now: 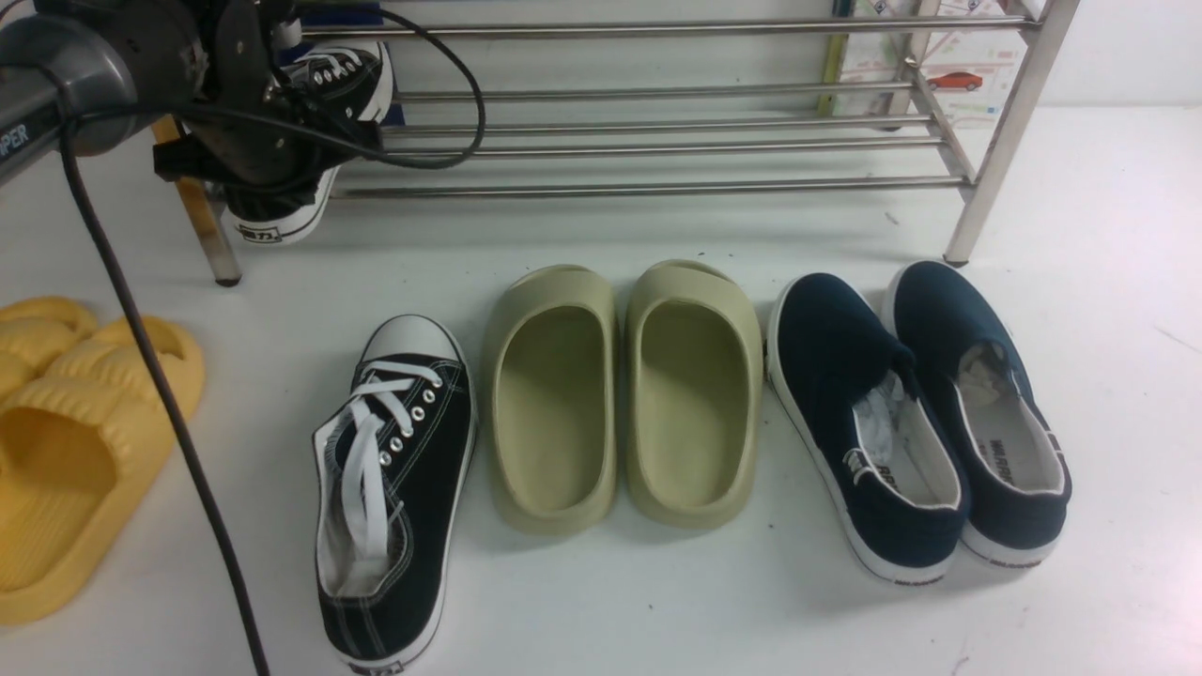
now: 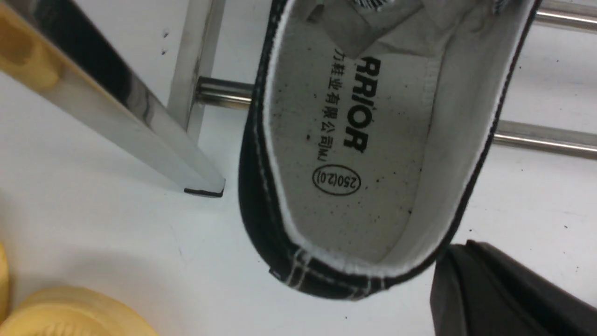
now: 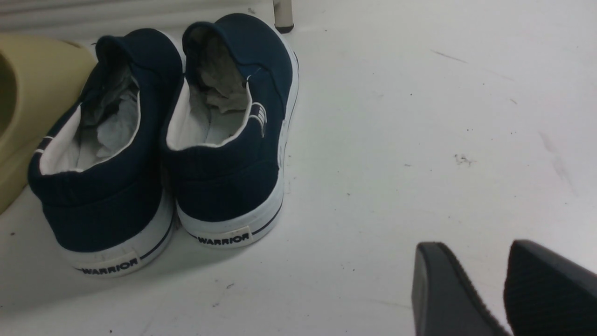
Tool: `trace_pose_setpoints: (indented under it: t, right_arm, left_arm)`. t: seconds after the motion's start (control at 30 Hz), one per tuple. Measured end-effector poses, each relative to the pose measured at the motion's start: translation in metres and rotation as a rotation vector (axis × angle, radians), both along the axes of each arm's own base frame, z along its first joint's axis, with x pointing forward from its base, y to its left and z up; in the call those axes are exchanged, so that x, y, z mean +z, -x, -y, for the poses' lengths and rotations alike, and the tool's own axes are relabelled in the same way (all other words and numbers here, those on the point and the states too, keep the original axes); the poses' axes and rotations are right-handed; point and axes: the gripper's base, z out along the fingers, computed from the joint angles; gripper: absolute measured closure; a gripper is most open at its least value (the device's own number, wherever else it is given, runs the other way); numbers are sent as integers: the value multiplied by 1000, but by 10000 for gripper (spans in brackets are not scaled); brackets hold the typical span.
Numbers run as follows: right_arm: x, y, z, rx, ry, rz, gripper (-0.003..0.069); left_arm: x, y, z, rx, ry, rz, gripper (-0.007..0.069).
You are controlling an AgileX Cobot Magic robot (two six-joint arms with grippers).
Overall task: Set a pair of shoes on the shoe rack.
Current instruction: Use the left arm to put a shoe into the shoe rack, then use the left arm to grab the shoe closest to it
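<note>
One black sneaker [image 1: 394, 488] with white laces lies on the floor, toe toward the shoe rack [image 1: 657, 188]. The other black sneaker [image 1: 343, 80] is at the rack's left end, tilted, its heel hanging in front of the lowest bar. My left gripper [image 1: 268, 178] is over it and hides its middle. In the left wrist view the sneaker's insole [image 2: 354, 140] shows in the upper middle of the frame, and the gripper [image 2: 447, 254] is shut on the heel collar at its tips. My right gripper [image 3: 475, 245] is open and empty above bare floor; it is out of the front view.
Olive-green slides [image 1: 620, 394] and navy slip-ons [image 1: 920, 422] stand side by side on the floor right of the loose sneaker. Yellow slides [image 1: 75, 441] lie at the far left. A rack leg [image 2: 140, 116] stands close beside the held sneaker. The left arm's cable [image 1: 178, 422] hangs down.
</note>
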Motion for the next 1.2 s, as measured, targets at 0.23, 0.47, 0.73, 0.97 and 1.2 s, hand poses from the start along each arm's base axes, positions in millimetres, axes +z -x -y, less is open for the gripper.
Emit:
trace_pose_setpoints:
  t: [0.23,0.47,0.73,0.97,1.2]
  right_arm:
    - [0,0,0,0,0,0,419]
    - [0,0,0,0,0,0,419]
    - [0,0,0,0,0,0,419]
    - [0,0,0,0,0,0,419]
    - [0,0,0,0,0,0,419]
  left_arm:
    - [55,32,-3,-31,-30,22,534]
    - [114,83,-10,-48,-62,7,490]
    - [172,154,-15,-37,-29,23,490]
    - [166,190,-1,-129,26,-47,490]
    - [114,241,20,-241,14,-210,490]
